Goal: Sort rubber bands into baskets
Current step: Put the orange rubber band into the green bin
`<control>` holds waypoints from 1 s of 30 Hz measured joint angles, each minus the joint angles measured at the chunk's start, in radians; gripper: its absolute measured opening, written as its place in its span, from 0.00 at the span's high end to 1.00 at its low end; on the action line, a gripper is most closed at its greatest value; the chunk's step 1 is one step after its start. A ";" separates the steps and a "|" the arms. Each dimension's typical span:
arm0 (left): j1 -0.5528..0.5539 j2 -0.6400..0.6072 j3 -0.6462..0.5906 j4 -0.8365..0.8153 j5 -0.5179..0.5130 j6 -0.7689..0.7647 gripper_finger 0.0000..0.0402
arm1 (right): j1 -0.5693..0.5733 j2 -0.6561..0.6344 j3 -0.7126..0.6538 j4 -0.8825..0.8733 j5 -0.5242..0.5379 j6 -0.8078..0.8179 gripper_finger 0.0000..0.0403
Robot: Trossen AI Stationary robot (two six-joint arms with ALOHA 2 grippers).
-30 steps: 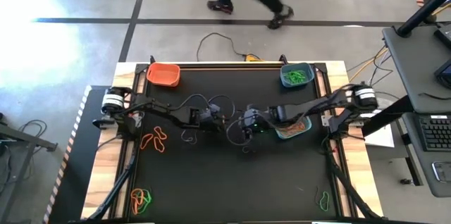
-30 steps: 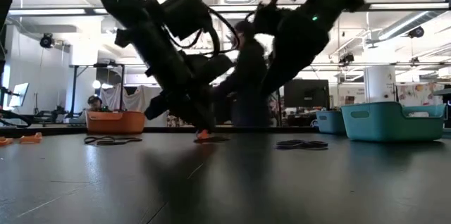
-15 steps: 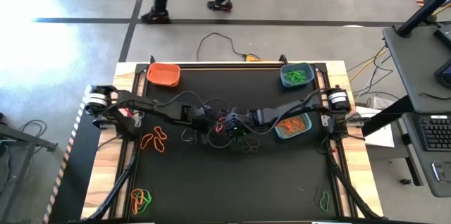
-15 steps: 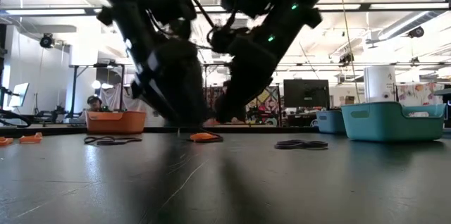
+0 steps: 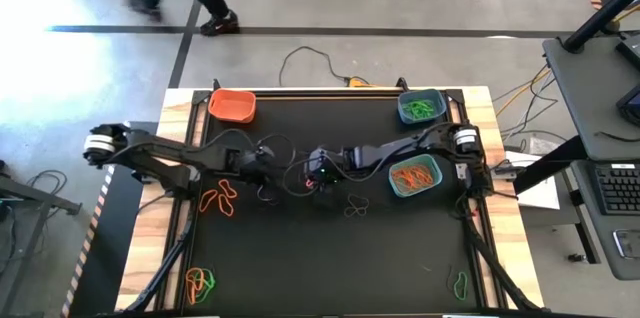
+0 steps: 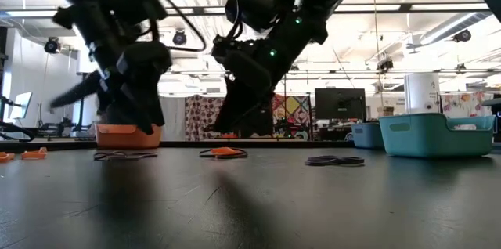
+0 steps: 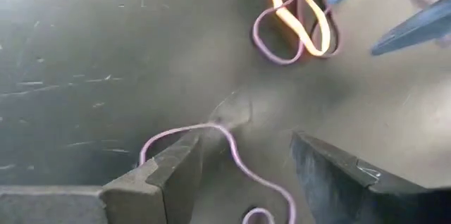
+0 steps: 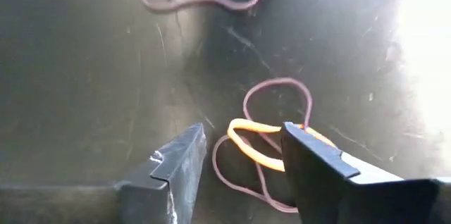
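Baskets: three on the desk [image 5: 300, 258] — orange [image 5: 232, 106], teal [image 5: 419, 107], blue [image 5: 415, 176].
Rubber bands: orange-and-dark tangle [image 8: 271, 146] mid-desk; others scattered, some in baskets.
Right end effector [image 8: 239, 164]: fingers spread, straddling the tangle.
Left end effector [image 7: 243, 175]: fingers spread, over a dark band [image 7: 211, 146].

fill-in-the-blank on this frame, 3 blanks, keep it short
1. The basket at the table's far left corner is coloured ____.
2. The teal basket holds rubber bands of one colour: ____.
3. Between the right gripper's open fingers lies an ____ rubber band, looped with a darker one.

Missing words: orange; green; orange
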 joint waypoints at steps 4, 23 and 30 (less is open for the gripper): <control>-0.005 -0.035 -0.056 0.133 0.000 -0.035 0.50 | -0.013 0.035 -0.001 0.003 -0.041 0.005 0.63; -0.005 0.128 -0.057 0.374 -0.015 -0.096 0.50 | -0.012 0.040 0.002 -0.010 -0.058 0.066 0.97; -0.002 0.257 -0.057 0.545 -0.026 -0.138 0.50 | -0.010 -0.041 0.003 -0.116 -0.150 0.126 0.98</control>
